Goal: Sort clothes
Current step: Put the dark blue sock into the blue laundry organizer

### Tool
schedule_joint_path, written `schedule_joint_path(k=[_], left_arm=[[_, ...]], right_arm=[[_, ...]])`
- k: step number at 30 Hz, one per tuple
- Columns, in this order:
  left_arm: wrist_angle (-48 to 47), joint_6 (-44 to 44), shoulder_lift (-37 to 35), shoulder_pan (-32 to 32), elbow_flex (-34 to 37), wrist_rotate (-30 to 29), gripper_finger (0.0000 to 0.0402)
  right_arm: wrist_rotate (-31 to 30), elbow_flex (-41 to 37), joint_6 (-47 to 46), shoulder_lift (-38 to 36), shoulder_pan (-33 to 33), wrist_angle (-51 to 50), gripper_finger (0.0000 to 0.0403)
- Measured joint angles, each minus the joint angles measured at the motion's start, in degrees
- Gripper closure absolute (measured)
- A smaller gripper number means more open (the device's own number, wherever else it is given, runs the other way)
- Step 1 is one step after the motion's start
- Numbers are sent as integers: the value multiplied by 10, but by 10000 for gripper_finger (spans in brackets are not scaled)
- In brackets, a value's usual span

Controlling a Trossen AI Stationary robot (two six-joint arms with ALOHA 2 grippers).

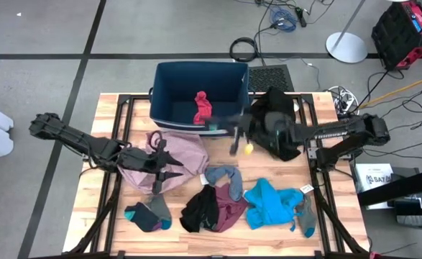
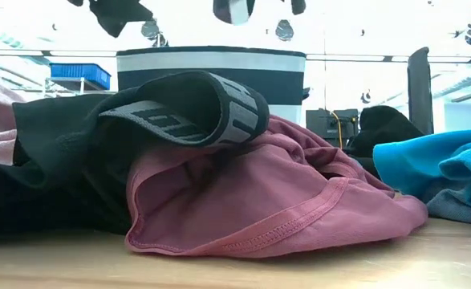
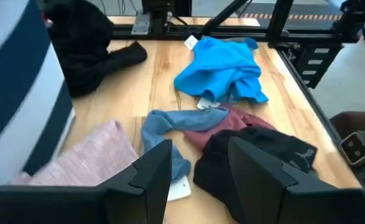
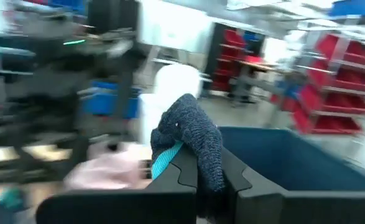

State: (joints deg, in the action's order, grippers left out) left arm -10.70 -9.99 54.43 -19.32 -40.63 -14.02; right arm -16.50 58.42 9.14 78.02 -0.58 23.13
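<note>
Above the near rim of the dark blue bin my right gripper hung with its fingers pinched tight on a grey sock with a teal edge, which drooped over the fingertips in the right wrist view. My left gripper hovered over the pale pink garment, fingers parted and holding nothing.

The step in hand, as I judged it, was dropping that sock into the bin. To do it well I would carry the gripper further over the bin's middle before letting go, because a limp sock released at the rim could catch on the wall and slide back onto the table. I would also open fully and pause, so the knit did not cling to a finger.

By my count from the high view: one red sock already in the bin; one black garment by the right arm; one pale pink; one bright blue; one maroon lying under another black piece; one blue-grey strip of cloth; and a small teal-and-dark bundle whose number of socks I could not tell.
</note>
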Motion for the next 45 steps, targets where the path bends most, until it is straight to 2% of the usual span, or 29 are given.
schedule_joint_path(k=[3,6,11,16,24,29,41,43,45], left_arm=[[-1,-29,0,0,7,0,234],[-3,-43,8,0,8,0,234],[-6,-71,8,-1,8,0,234],[-21,-105,8,-20,8,3,234],[-29,-121,9,-62,8,-5,233],[-41,-121,8,-80,8,-28,233],[-61,-138,27,-103,8,-29,233],[-63,-141,38,-109,8,-22,233],[-63,-153,54,-117,8,12,233]], right_arm=[[1,74,-5,7,-61,-90,398],[15,173,-25,39,-123,-221,398],[130,321,-79,121,-209,-399,398],[236,404,-106,208,-256,-503,396],[253,426,-117,270,-277,-541,357],[239,426,-117,267,-282,-536,324],[238,426,-104,261,-287,-550,211],[239,426,-106,259,-287,-551,198],[240,426,-105,252,-285,-558,189]])
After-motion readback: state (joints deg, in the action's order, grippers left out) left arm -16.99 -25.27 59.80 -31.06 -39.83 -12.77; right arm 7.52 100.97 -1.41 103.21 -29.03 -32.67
